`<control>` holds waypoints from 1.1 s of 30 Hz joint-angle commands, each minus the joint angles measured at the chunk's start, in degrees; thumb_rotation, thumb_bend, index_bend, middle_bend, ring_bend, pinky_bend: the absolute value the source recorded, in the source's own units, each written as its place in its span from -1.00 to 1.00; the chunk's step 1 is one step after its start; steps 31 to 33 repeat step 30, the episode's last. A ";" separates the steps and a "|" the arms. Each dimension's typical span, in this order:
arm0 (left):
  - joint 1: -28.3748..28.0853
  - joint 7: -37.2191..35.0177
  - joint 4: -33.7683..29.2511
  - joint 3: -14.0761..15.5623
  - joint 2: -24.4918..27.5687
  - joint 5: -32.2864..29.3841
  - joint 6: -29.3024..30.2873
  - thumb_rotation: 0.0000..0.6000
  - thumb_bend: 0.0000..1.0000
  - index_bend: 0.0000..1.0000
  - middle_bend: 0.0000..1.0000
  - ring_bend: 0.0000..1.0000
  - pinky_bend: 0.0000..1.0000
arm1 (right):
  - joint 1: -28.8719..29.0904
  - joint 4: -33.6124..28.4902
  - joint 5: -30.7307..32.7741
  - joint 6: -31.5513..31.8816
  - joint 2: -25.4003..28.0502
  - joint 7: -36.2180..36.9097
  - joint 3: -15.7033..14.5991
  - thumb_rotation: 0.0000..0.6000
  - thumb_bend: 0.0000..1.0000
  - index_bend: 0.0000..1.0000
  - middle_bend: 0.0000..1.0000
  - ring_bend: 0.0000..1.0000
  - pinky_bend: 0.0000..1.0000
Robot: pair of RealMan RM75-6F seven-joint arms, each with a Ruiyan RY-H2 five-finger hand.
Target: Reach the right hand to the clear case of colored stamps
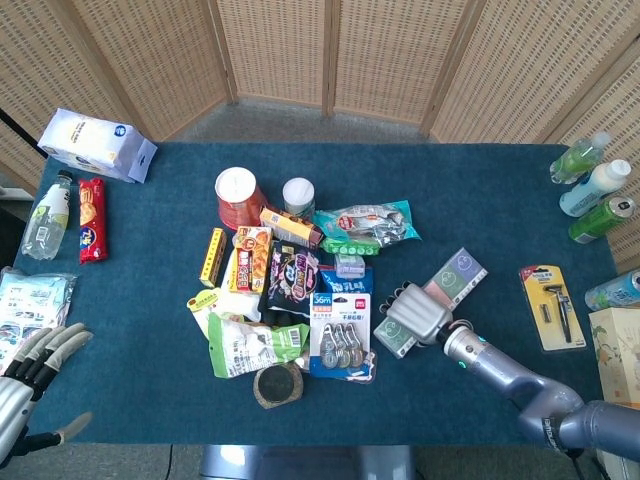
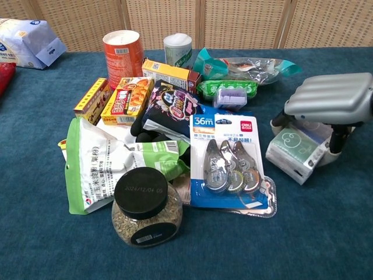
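Note:
The clear case of colored stamps [image 1: 458,275] lies right of the pile in the middle of the table, its green and pink pads showing through the lid. My right hand [image 1: 415,310] lies over its near-left end. In the chest view the hand [image 2: 329,99] arches over the case [image 2: 294,149], fingers curled down over the far-left edge and the thumb against the near-right side, so it grips the case. My left hand [image 1: 30,375] hovers at the table's near-left corner, fingers spread, holding nothing.
A blue pack of correction tapes [image 2: 230,166] lies just left of the case, with a black-lidded jar [image 2: 145,207] in front of the pile. A razor pack [image 1: 550,305] and bottles [image 1: 595,185] stand to the right.

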 commanded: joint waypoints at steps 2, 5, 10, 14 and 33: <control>-0.47 -0.20 0.20 -0.21 -0.54 -0.24 -0.78 1.00 -0.48 -1.00 -1.00 -1.00 -1.00 | -2.35 -3.03 -2.85 6.78 3.22 2.57 0.21 1.00 -0.46 0.43 0.89 0.62 0.92; -0.80 -0.18 0.23 -0.40 -1.04 -0.44 -1.35 1.00 -0.47 -1.00 -1.00 -1.00 -1.00 | -4.13 -5.20 -5.47 12.67 5.70 3.17 0.72 1.00 -0.47 0.42 0.88 0.62 0.92; -1.11 -0.45 0.58 -0.40 -2.01 -0.29 -1.93 1.00 -0.48 -1.00 -1.00 -1.00 -1.00 | -6.60 -8.10 -10.16 22.58 8.54 4.29 2.43 1.00 -0.49 0.40 0.86 0.62 0.91; -1.38 -0.48 0.97 -0.45 -2.50 -0.34 -2.35 1.00 -0.48 -1.00 -1.00 -1.00 -1.00 | -8.18 -9.71 -11.88 29.59 9.71 6.40 4.92 1.00 -0.51 0.39 0.86 0.62 0.91; -0.83 -0.42 1.66 -0.10 -2.42 0.09 -0.91 1.00 -0.48 -1.00 -1.00 -1.00 -1.00 | -10.11 -5.86 -14.95 43.19 4.34 9.98 11.24 1.00 -0.53 0.37 0.84 0.62 0.87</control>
